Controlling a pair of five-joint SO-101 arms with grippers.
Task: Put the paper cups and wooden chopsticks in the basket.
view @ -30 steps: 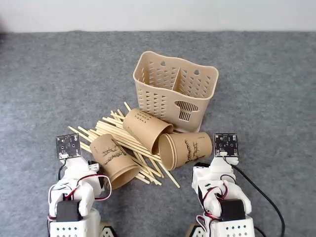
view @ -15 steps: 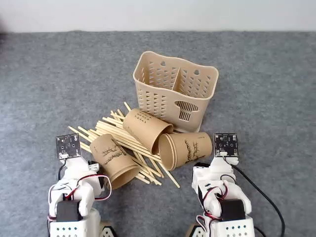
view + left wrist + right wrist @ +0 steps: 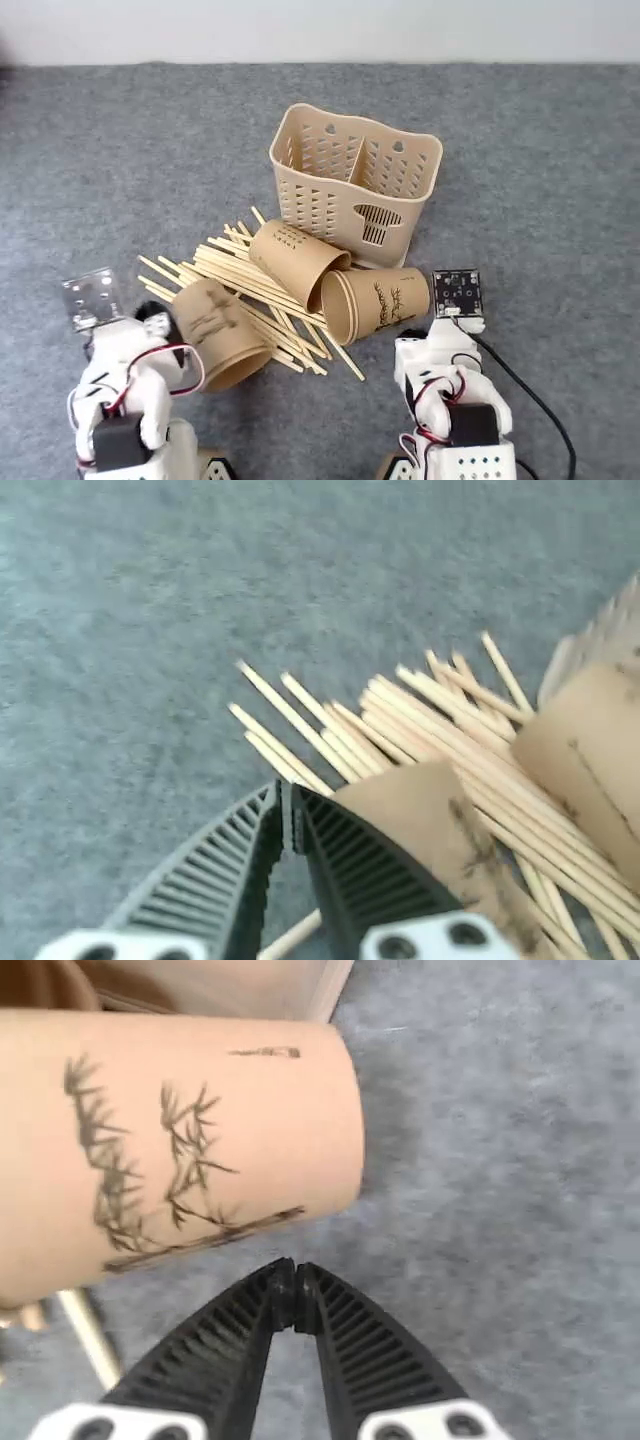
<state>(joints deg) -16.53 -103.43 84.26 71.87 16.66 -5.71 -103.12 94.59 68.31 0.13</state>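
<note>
- Lying on their sides across the chopsticks (image 3: 205,262) are paper cups: the left cup (image 3: 215,330), the middle cup (image 3: 295,262) and two nested cups on the right. None is in the basket (image 3: 318,205) yet.
- The chopsticks make a loose heap on the tabletop (image 3: 100,150), partly under the cups. I judge that the cups should go first, because they pin the sticks down.
- The basket stands upright just behind the heap, and both compartments look empty, ready to receive things from above.
- The left gripper (image 3: 290,805) is closed and holds nothing. Its tip is just beside the left cup, over the stick ends.
- The right gripper (image 3: 286,1290) is also closed on nothing and points at the side of the nested cups. It must spread its jaws before any grasp.
</note>
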